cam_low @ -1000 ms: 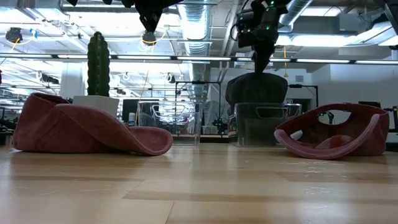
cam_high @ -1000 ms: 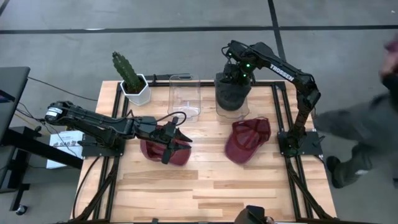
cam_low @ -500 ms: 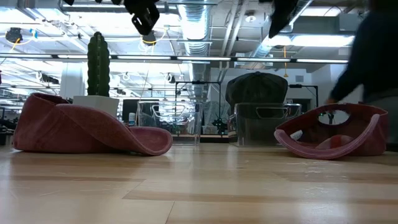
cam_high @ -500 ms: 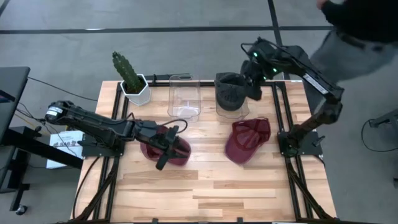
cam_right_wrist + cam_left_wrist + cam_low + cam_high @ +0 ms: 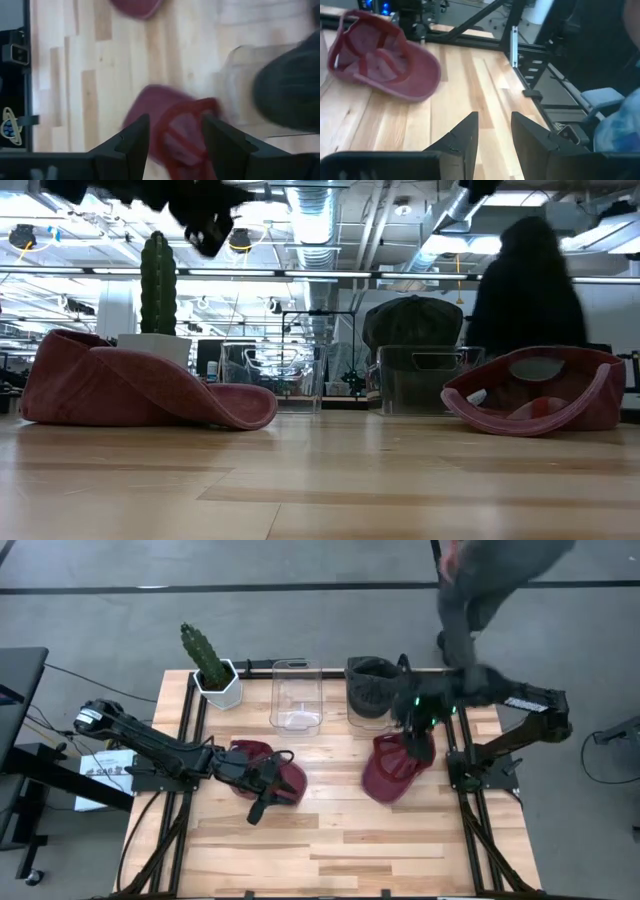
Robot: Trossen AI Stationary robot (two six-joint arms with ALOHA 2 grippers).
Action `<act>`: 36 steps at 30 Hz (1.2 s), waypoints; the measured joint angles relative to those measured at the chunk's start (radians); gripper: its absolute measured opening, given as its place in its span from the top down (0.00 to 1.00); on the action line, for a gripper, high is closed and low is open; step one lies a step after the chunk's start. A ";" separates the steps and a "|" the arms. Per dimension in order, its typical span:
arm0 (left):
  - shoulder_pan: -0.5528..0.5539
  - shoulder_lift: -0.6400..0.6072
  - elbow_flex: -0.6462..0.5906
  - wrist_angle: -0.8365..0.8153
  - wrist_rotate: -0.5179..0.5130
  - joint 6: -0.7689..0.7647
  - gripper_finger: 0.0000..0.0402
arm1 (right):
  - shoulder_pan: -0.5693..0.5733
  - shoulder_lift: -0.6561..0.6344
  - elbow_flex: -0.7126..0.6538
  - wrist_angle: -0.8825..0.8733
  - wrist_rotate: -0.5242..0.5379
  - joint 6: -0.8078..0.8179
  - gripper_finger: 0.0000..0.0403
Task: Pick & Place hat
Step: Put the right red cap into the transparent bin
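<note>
Jaws on both grippers are held apart, empty. The right gripper [image 5: 412,730] has been swung from the dark hat [image 5: 372,686], left in its bin at 12 o'clock, toward the upturned red hat [image 5: 398,765]; that pick is judged next.

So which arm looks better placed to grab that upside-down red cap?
The right one, probably. Its claw hangs open over the upside-down red cap, while the left claw is open by the other red cap, across the table.

wooden table [image 5: 330,840] carries two red caps [image 5: 262,772] [image 5: 398,766], bins [image 5: 296,696], cactus [image 5: 208,662].
</note>
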 joint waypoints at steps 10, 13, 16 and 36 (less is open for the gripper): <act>0.042 0.000 -0.039 0.144 -0.001 -0.008 0.72 | 0.375 -0.044 -0.453 0.423 0.197 0.341 0.64; 0.042 0.000 -0.039 0.185 -0.001 -0.008 0.72 | 0.488 -0.018 -0.544 0.515 0.293 0.459 0.67; 0.042 0.000 -0.038 0.207 0.000 -0.008 0.72 | 0.590 0.025 -0.593 0.532 0.375 0.569 0.71; 0.039 0.000 -0.038 0.233 0.001 -0.012 0.72 | 0.790 0.298 -0.624 0.416 0.386 0.788 0.76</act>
